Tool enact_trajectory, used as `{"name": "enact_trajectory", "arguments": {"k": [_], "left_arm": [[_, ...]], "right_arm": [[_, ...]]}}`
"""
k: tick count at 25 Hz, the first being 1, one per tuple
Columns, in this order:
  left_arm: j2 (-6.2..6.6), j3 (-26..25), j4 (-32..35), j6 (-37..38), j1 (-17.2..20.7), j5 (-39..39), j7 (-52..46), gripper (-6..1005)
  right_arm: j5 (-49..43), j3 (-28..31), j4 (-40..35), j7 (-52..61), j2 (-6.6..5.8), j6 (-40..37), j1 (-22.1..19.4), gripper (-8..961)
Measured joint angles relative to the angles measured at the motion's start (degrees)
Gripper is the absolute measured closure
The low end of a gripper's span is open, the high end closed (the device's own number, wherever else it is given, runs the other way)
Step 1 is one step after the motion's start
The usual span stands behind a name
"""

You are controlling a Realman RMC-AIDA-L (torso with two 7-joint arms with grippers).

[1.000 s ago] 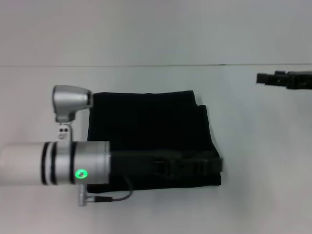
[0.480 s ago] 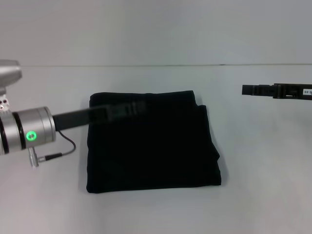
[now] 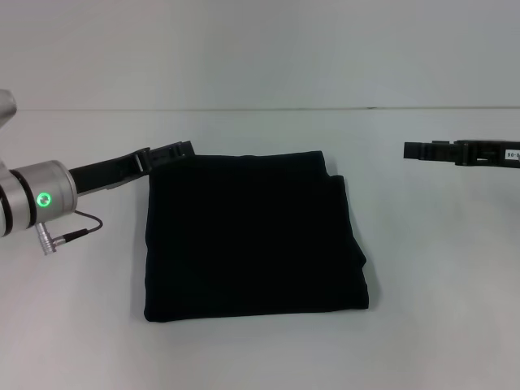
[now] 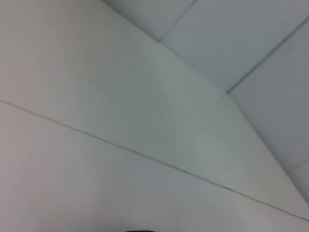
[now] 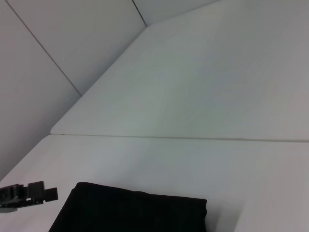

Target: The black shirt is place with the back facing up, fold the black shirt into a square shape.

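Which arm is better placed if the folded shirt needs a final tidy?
Left, probably: the left tool sits at the black shirt's far left corner, while the right tool hangs well clear to its right.

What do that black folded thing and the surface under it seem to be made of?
The black shirt looks like soft matte cloth: its edges are rounded, layers show at the right side, and it gives no shine. The table looks like a smooth, hard white board, perhaps laminate; it is flat and even with a faint sheen, though the exact material is open.
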Motion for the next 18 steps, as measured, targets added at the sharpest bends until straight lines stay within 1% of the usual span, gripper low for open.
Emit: {"name": "enact_trajectory", "arguments": {"k": [5, 7, 11, 15, 16, 18], "left_arm": [[0.10, 0.1, -1.9, -7.4, -1.0, 2.1, -2.7, 49], [0.07, 0.1, -2.5, -9.0, -1.4, 2.2, -2.7, 49], [-0.27, 0.2, -3.1, -10.6, -2.0, 2.2, -2.7, 50], [-0.46, 1.4, -3.3, -11.9, -2.3, 2.3, -2.7, 66], [-0.67, 3.0, -3.3, -13.3, -2.3, 2.3, -2.7, 71], [-0.74, 3.6, -3.3, -13.6, -2.3, 2.3, -2.7, 79]], "right_arm": [[0.1, 0.1, -0.1, -1.8, 0.00, 0.1, 0.4, 150], [0.1, 0.1, -0.2, -2.4, -0.01, 0.5, 0.6, 151], [0.2, 0.2, -0.2, -2.5, -0.25, 0.7, 0.8, 152], [0.2, 0.2, -0.2, -2.5, -0.43, 0.8, 0.9, 153], [0.2, 0.2, -0.2, -2.5, -0.43, 0.8, 1.0, 153], [0.2, 0.2, -0.2, -2.5, -0.44, 0.8, 1.0, 154]]}}
